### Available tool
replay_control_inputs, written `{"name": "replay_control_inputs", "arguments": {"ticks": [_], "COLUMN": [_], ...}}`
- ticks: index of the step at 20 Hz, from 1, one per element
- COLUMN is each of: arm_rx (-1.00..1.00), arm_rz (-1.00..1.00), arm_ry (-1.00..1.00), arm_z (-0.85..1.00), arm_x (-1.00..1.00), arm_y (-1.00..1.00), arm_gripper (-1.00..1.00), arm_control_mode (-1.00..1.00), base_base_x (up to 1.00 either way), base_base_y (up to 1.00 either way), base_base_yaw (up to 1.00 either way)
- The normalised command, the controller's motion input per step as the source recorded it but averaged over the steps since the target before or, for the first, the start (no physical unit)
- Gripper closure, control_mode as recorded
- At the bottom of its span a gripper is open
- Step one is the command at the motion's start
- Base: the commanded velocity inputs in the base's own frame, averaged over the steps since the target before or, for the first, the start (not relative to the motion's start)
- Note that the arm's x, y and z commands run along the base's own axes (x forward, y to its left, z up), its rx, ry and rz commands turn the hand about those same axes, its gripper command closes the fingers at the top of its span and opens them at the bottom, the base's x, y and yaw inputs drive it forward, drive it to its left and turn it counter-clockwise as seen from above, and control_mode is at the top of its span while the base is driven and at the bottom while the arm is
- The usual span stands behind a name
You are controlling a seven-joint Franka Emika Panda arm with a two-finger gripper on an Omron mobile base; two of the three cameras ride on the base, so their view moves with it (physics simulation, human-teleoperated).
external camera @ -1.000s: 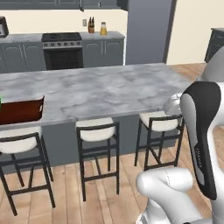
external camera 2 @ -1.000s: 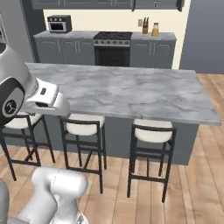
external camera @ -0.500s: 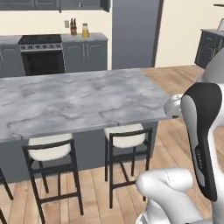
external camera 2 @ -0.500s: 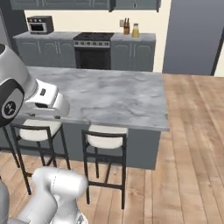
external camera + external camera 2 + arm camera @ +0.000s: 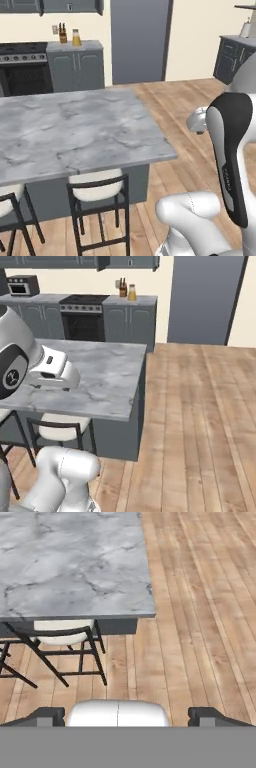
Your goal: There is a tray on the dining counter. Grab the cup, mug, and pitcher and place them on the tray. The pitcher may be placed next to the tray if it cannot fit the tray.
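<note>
We see our fingers (image 5: pixel 127 716) spread wide apart and grasping nothing, their two dark tips low in the hand view over the wooden floor (image 5: pixel 200 612). Ahead of them and to the upper left lies the marble table (image 5: pixel 75 562), its corner nearest the fingers. A black stool (image 5: pixel 62 637) with a white seat stands tucked under that edge, between the fingers and the table. On a far counter (image 5: pixel 75 46) stands an orange bottle (image 5: pixel 76 37).
</note>
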Motion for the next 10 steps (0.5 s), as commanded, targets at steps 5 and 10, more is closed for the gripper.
{"name": "replay_control_inputs", "arguments": {"ticks": [5, 10], "arm_rx": [0.0, 0.0], "arm_rz": [0.0, 0.0], "arm_ry": [0.0, 0.0], "arm_z": [0.0, 0.0], "arm_x": [0.0, 0.0], "arm_y": [0.0, 0.0], "arm_gripper": [-1.0, -1.0], "arm_control_mode": [1.0, 1.0], "base_base_x": [0.28, 0.12], "base_base_y": [-1.0, -1.0], "base_base_yaw": [0.0, 0.0]}}
